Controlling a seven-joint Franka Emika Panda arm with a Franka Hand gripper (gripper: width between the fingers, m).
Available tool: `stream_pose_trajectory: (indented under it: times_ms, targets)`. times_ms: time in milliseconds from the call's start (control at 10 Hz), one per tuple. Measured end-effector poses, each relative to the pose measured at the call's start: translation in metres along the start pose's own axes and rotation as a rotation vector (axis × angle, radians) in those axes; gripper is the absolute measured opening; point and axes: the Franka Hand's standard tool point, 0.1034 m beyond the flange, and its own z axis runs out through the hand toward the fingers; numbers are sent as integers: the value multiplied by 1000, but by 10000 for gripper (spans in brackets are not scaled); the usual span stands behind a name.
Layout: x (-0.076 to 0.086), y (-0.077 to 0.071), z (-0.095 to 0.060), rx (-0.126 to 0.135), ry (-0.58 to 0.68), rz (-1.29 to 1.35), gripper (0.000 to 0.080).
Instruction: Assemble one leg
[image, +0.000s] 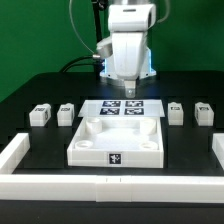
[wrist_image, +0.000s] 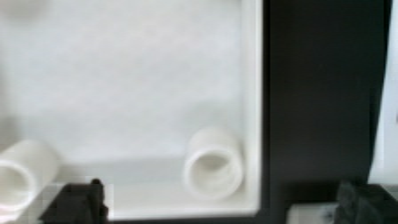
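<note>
Progress: nothing fitted | gripper (image: 128, 93) hovered, fingers (wrist_image: 75, 203) spread and empty | panel (image: 115, 143) socket (wrist_image: 214, 165) lay below, between them | leg (image: 176, 111) and three alike sat loose, well off to either side of fingers | left: grasp, insert.

On the worktop (image: 45, 90), square panel (image: 90, 152) at centre front, marker board (image: 124, 108) just behind it, claw (image: 128, 92) above that board, two legs (image: 40, 115) at the exterior view's left, two more (image: 176, 111) at its right.
</note>
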Motion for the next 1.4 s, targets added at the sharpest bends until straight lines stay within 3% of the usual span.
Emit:
stream_pose_trajectory:
  times_ms: [100,200,400,600,800,1000,1100,1200,1300,1400]
  targets:
    - [-1,-2,16,8,9,-18,650]
    - [3,-1,32,-16,21,-5,650]
    - [3,-4,55,-23,34,6,650]
    - [-3,-3,66,-6,39,24,650]
    - [-2,-4,66,-5,40,29,650]
    - [-2,-4,66,-5,39,30,411]
    - [-2,-4,66,-5,39,30,411]
    - [-2,-4,66,-5,39,30,211]
    - [-2,-4,66,-4,40,31,75]
    - [-2,-4,66,-4,40,32,75]
